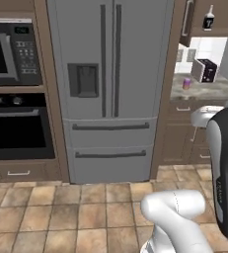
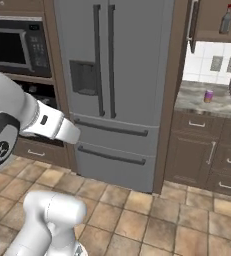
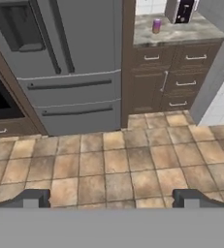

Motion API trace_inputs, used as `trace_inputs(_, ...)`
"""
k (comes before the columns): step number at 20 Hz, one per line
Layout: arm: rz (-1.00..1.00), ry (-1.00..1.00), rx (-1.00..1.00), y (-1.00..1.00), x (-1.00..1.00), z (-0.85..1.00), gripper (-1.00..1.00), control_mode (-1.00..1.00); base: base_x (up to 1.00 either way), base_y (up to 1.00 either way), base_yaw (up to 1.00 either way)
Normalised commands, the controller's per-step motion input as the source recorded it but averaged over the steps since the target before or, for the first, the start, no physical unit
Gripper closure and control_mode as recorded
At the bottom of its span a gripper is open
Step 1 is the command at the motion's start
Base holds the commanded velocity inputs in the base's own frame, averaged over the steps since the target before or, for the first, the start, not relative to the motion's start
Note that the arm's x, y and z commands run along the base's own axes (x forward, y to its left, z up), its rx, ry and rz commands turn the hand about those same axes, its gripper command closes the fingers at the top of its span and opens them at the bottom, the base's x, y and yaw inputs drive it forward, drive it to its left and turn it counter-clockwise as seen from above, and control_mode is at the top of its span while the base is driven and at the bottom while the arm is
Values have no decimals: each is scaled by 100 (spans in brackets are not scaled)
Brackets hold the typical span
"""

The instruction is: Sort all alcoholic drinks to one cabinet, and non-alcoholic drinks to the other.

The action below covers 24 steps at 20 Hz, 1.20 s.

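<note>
Purple cylindrical can (image 3: 156,25) on speckled stone counter (image 3: 191,33)

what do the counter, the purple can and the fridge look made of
Counter: mottled grey-brown, flat look, probably stone.
Purple can: smooth, orange-yellow lower band, likely printed metal; too small to be sure.
Fridge: even grey panels with long dark handles, looks like brushed steel or grey-painted metal.

The fridge (image 1: 110,89) is grey with darker grey handles. The floor (image 3: 113,164) has tan and brown tiles. The cabinets (image 3: 167,77) are dark brown with silver handles. The can (image 2: 208,96) is purple with an orange-yellow band. The counter (image 3: 181,33) is speckled grey. The toaster (image 1: 204,70) is white and black.
</note>
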Motion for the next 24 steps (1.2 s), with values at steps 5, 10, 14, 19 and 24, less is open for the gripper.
trace_inputs(5,0,0,0,0,0,0,-100,100,100,-50,-7)
trace_inputs(10,0,0,0,0,0,0,-100,100,100,-46,-1)
trace_inputs(14,0,0,0,0,0,0,-100,100,36,-90,0)
trace_inputs(19,0,0,0,0,0,0,-100,100,25,-100,0)
trace_inputs(24,0,0,0,0,0,0,-100,100,67,-89,0)
